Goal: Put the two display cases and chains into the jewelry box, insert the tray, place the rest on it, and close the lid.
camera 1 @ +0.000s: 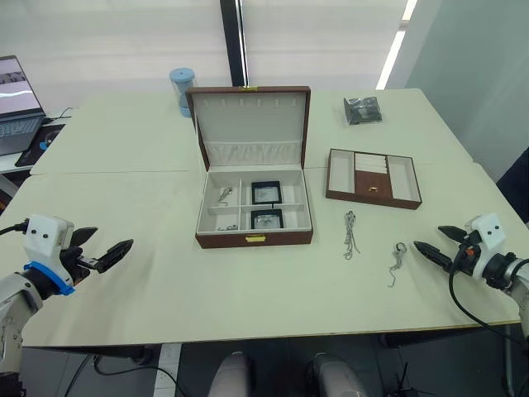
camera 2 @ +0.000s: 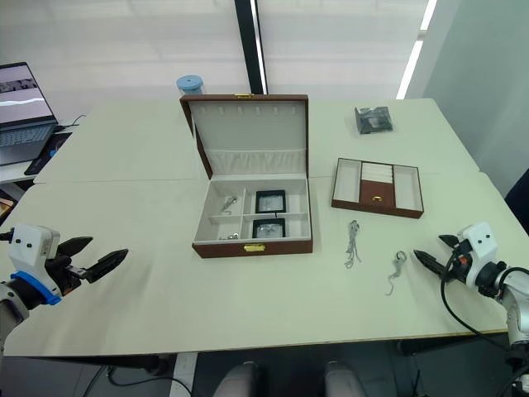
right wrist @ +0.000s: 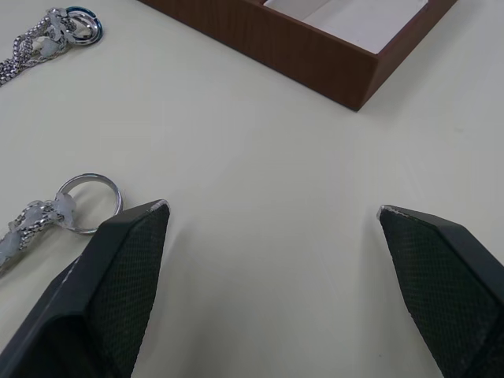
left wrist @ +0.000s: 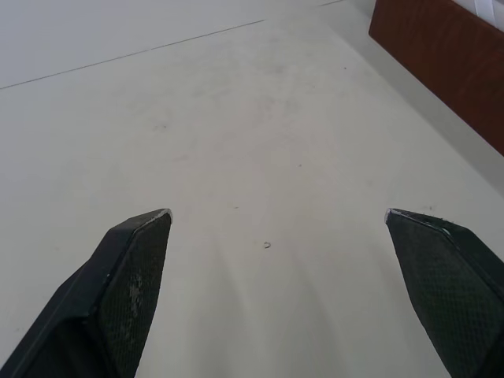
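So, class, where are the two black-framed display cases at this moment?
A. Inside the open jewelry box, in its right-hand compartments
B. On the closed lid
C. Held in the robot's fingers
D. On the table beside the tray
A: both display cases lie in the open jewelry box, one behind the other on its right side.

Office or lab, probably. Pale pushed-together tables (camera 1: 124,190), open laptop (camera 1: 18,103) at the side. Window blinds (camera 1: 124,33) behind.

Bright, even indoor light from white window blinds (camera 1: 124,41) washes the pale tabletop (camera 1: 165,281), leaving soft faint shadows and sharp focus.
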Tool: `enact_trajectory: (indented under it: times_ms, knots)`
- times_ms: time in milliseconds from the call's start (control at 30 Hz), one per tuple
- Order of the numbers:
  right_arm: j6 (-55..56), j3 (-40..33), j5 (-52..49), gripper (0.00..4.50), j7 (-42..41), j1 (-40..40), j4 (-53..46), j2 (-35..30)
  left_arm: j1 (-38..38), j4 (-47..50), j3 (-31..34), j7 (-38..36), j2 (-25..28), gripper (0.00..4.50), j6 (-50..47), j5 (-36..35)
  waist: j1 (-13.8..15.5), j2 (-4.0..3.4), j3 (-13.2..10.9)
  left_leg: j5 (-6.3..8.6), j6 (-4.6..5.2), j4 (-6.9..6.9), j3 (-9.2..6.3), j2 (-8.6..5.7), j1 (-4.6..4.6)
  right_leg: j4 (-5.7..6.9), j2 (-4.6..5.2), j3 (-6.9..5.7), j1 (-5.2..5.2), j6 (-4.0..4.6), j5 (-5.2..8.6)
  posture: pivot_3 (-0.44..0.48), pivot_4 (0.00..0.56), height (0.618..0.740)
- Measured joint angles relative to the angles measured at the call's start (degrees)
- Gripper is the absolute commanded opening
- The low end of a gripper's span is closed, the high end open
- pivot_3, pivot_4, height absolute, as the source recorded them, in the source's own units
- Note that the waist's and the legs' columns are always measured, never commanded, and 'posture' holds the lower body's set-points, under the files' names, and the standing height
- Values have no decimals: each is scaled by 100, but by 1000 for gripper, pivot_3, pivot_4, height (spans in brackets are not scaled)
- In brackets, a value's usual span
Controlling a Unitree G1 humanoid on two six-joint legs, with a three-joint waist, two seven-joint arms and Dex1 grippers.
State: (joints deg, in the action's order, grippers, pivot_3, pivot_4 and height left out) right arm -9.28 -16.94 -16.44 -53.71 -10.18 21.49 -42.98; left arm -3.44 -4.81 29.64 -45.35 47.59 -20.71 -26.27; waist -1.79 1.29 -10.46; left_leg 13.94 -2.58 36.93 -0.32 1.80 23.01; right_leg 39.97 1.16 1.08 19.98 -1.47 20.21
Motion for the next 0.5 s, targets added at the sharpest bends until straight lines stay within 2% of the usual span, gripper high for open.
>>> enact_trajectory:
  times_ms: [267,500]
  knots:
    - [-187,8,-86,4481,-104,-17,-282,-88,-63,115,-1,4,-21,4500,21,2,-2,0,0,0,0,0,1,1,0,0,0,0,0,0,0,0,150,740]
    - [-813,484,-290,4481,-826,-479,-916,-495,-281,1212,-171,-155,-231,4500,-53,-136,-11,0,0,0,0,2,3,1,-1,0,0,4,-2,0,0,0,150,740]
